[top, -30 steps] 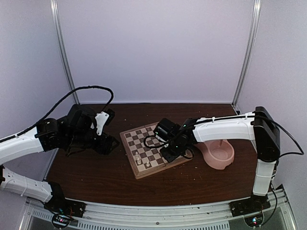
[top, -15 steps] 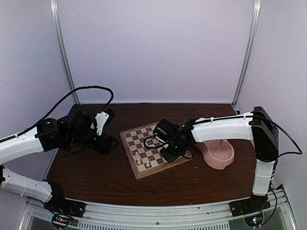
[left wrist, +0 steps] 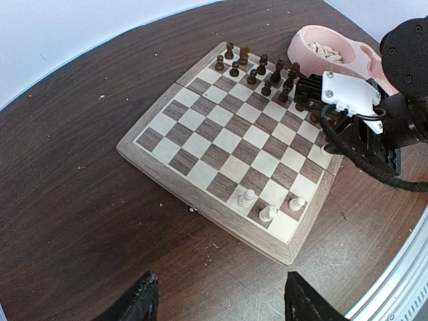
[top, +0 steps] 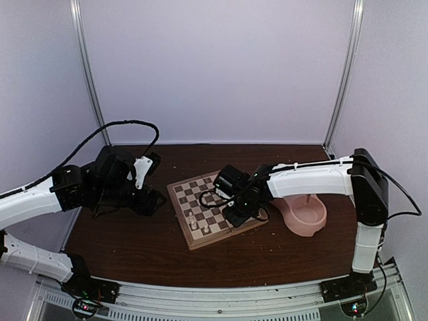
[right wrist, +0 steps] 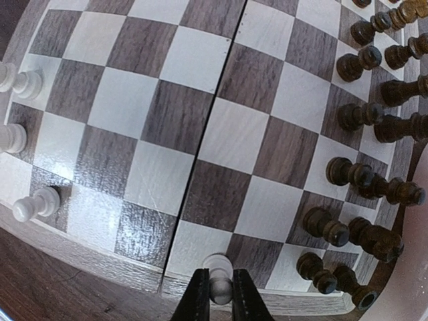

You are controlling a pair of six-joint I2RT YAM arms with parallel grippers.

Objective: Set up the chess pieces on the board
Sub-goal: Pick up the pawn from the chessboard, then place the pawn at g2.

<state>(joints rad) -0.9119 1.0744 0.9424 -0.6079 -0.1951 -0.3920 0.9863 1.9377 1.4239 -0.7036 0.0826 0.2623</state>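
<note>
chess pieces: one cream piece (right wrist: 218, 265) stands in the edge row of the board (right wrist: 221, 144), beside the centre seam. the right gripper (right wrist: 219, 284) has just clenched onto it, its jaws narrower than a second ago. judged: piece regrasped, placement unfinished. the left gripper (left wrist: 221, 304) hangs released and empty, off the board.

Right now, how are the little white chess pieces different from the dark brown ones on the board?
The cream-white turned chess pieces are few: three stand near one edge of the checked wooden board, and a fourth white piece is pinched in the right pincer. The dark brown chess pieces are many, in two rows along the opposite edge, none held. Both are small turned figures.
</note>
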